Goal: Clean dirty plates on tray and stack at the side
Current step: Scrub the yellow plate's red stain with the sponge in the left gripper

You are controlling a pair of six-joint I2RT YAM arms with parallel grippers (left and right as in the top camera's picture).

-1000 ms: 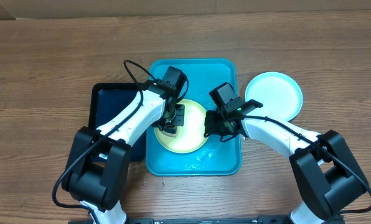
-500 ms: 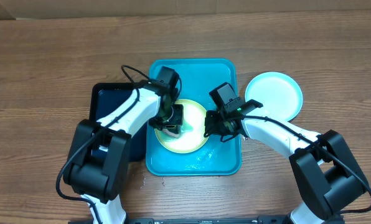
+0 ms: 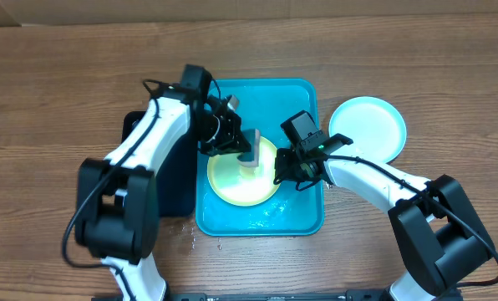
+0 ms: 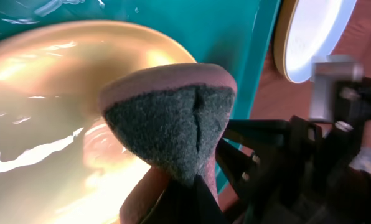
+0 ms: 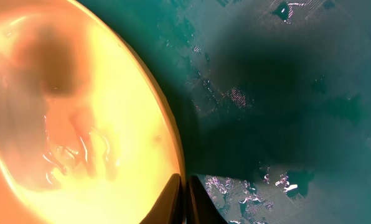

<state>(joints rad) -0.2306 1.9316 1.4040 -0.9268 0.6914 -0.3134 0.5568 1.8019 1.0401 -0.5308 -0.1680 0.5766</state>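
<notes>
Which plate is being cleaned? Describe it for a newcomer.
Find the large turquoise rectangular plastic tray. Inside it, under the grey sponge, lies the round lime-green-rimmed plastic plate. The other plate, light-blue, sits outside on the wood.

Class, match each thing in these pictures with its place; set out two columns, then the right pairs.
1 sponge
2 green plate
3 blue plate
4 dark tray

a on the table, right of the turquoise tray
b in the left claw
c in the turquoise tray
d left of the turquoise tray

Pairs: 1-b, 2-c, 3-a, 4-d
</notes>
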